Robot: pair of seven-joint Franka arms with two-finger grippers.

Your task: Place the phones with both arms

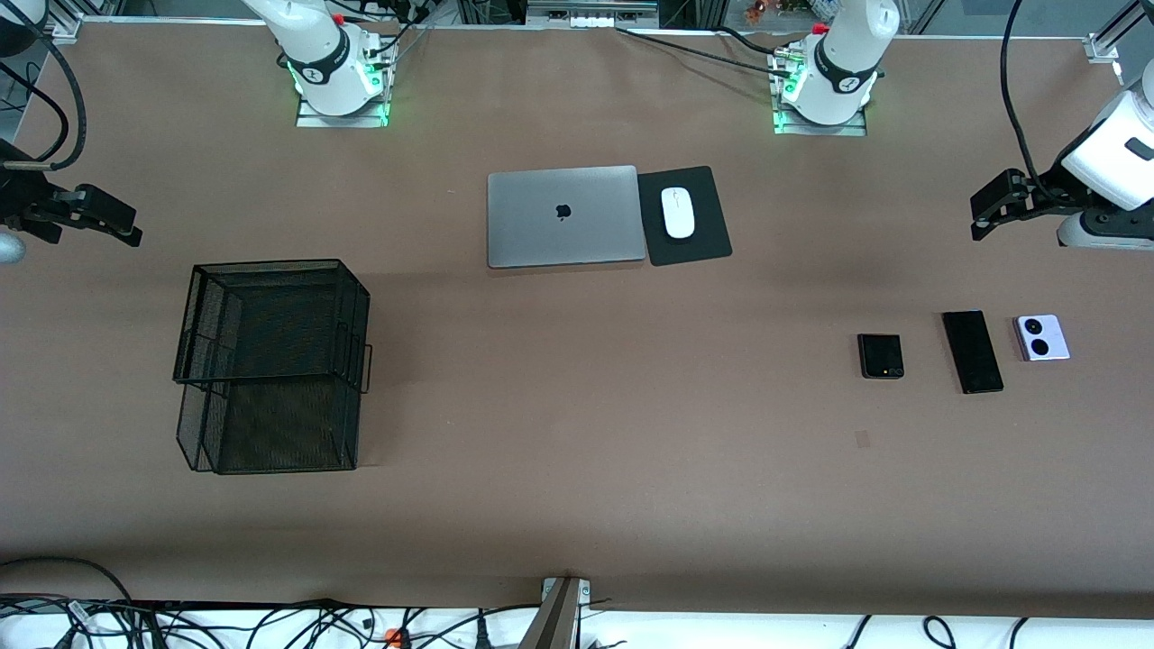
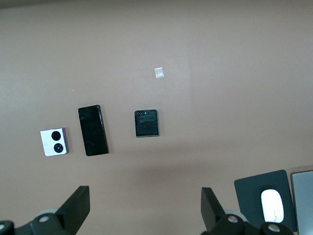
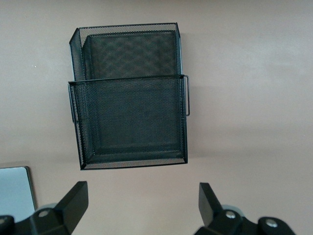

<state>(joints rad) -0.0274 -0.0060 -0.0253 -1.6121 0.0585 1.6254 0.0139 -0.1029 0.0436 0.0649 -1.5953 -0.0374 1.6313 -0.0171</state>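
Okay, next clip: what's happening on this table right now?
Nothing is being handled yet. Three phones lie in a row toward the left arm's end of the table: a small square black flip phone, a long slim black slab phone and a small lilac-white flip phone. The left gripper hangs open above them, empty. The right gripper hangs open and empty above a black wire-mesh basket at the right arm's end.
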